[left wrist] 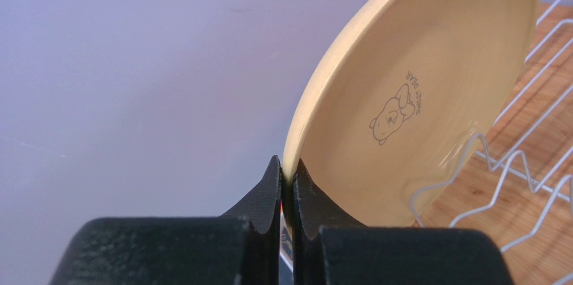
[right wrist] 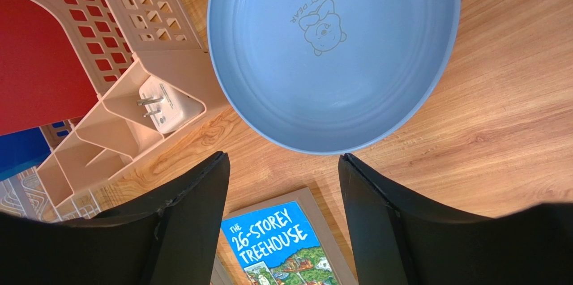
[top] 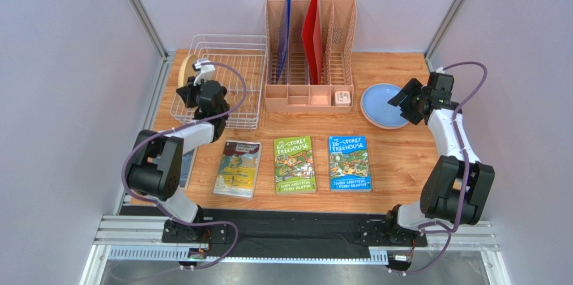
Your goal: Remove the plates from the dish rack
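Note:
A tan plate point(top: 183, 69) stands on edge at the left end of the white wire dish rack point(top: 232, 90). My left gripper point(top: 193, 78) is shut on that plate's rim. In the left wrist view the tan plate point(left wrist: 417, 97) rises from between the closed fingers of the gripper point(left wrist: 288, 172), its bear print facing the rack wires point(left wrist: 511, 164). A light blue plate point(top: 382, 105) lies flat on the table at the right. My right gripper point(top: 398, 101) hovers open over its right edge. In the right wrist view the blue plate point(right wrist: 333, 50) lies just beyond the empty gripper point(right wrist: 282, 164).
A peach slotted organizer point(top: 336, 37) stands at the back centre with a blue sheet point(top: 286, 30), a red sheet point(top: 311, 33) and a white plug point(right wrist: 161, 104). Three books point(top: 294, 164) lie in a row at the front. The left wall is close beside the rack.

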Controlling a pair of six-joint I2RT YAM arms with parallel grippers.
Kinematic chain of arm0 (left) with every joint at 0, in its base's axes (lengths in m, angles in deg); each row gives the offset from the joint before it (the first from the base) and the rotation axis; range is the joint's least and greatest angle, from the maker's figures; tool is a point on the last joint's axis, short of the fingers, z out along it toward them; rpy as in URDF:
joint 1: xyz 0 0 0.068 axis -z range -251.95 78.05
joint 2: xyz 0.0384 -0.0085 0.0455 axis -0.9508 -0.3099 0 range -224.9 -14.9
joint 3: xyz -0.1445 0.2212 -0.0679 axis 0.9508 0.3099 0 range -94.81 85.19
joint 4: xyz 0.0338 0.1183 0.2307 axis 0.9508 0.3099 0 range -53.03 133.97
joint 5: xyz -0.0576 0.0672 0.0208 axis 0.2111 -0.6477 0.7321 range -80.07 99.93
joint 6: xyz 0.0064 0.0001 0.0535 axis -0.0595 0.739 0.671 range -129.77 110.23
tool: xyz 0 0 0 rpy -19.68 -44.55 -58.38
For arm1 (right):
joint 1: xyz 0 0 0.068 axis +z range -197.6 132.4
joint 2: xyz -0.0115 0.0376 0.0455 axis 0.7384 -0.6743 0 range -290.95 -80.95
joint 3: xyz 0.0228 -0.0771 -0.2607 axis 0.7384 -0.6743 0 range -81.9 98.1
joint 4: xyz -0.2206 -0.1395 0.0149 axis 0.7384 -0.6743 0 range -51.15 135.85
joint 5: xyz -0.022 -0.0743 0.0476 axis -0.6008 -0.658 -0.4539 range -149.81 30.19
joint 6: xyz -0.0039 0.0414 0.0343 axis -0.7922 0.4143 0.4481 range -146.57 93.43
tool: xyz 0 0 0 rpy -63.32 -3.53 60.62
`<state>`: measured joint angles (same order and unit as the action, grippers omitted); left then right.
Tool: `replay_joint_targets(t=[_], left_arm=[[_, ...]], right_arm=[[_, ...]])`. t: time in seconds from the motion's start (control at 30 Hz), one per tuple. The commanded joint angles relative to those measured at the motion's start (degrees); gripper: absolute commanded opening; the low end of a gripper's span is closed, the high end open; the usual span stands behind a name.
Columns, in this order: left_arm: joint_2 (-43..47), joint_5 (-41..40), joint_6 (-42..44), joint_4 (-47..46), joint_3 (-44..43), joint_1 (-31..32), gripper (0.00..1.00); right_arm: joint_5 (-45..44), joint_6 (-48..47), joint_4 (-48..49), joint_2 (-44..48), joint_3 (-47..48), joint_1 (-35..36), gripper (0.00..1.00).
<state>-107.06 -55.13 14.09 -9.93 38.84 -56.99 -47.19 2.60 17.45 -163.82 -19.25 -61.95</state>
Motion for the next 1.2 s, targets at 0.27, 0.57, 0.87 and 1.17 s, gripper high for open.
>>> replay_joint_targets(t=[0.27, 0.57, 0.87, 1.17], left_arm=[[23.68, 14.75, -31.31, 50.46, -12.71, 2.09, 0.00], [34.32, 50.22, -48.88, 63.69, -9.65, 3.06, 0.00], [33.89, 71.19, -61.55, 52.79, 0.99, 5.07, 0.00], [28.27, 69.55, -65.69, 48.04, 2.67, 12.72, 0.00]], right_arm=[[1.70, -2.10, 2.82, 4.55, -0.25, 3.09, 0.66], [9.96, -2.20, 8.78, 15.00, -5.16, 14.68, 0.66], [10.67, 0.80, 15.39, 18.62, -11.32, 27.52, 0.67], [8.74, -3.68, 17.07, 10.98, -9.31, 38.07, 0.68]])
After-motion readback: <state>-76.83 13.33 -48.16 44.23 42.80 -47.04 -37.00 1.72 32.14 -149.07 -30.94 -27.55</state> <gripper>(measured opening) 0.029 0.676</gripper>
